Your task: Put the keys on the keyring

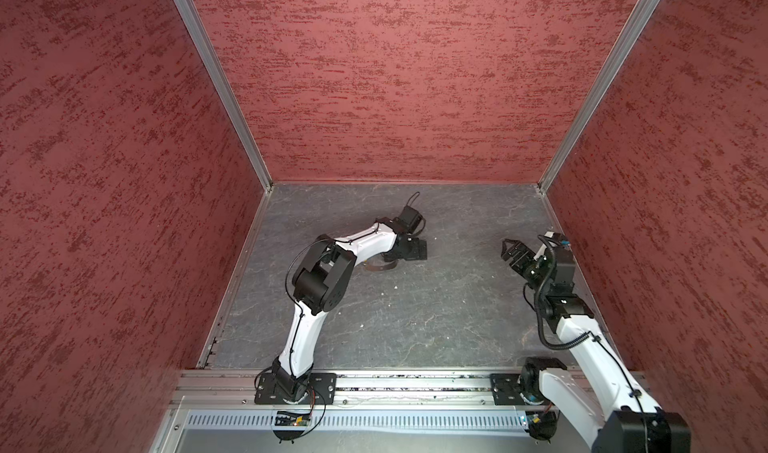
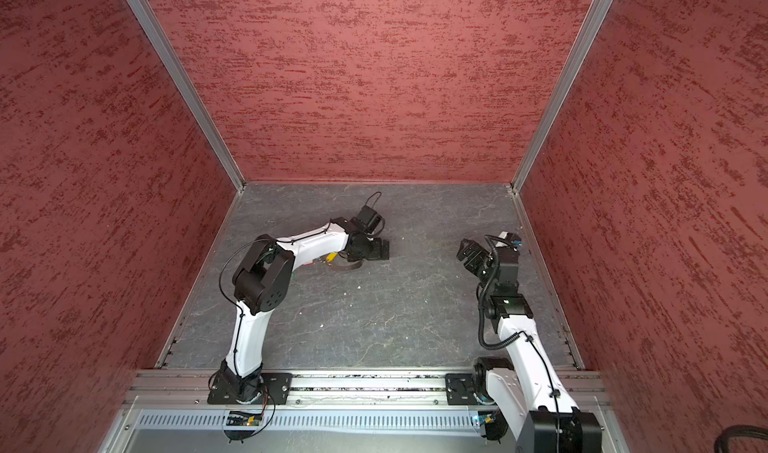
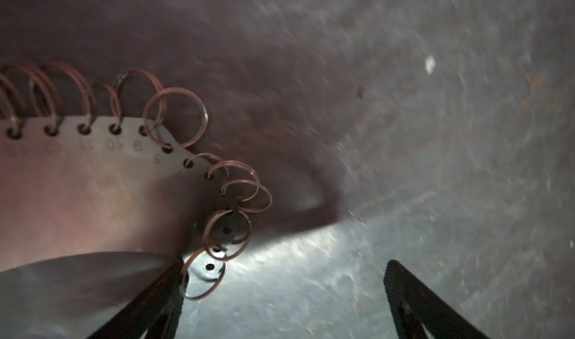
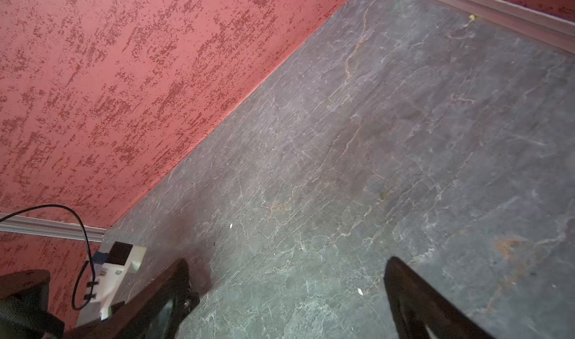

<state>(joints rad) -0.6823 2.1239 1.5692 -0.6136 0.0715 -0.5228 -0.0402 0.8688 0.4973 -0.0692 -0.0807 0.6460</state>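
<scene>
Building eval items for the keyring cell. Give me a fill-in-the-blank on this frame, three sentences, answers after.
1. The left gripper and the right gripper both have jaws standing ___.
2. The keyring lies on the table right by the ___ gripper, with nothing between that gripper's jaws.
3. In a top view, the key peeking out beside the left arm is ___ in colour.

Missing words: open; left; yellow.
</scene>
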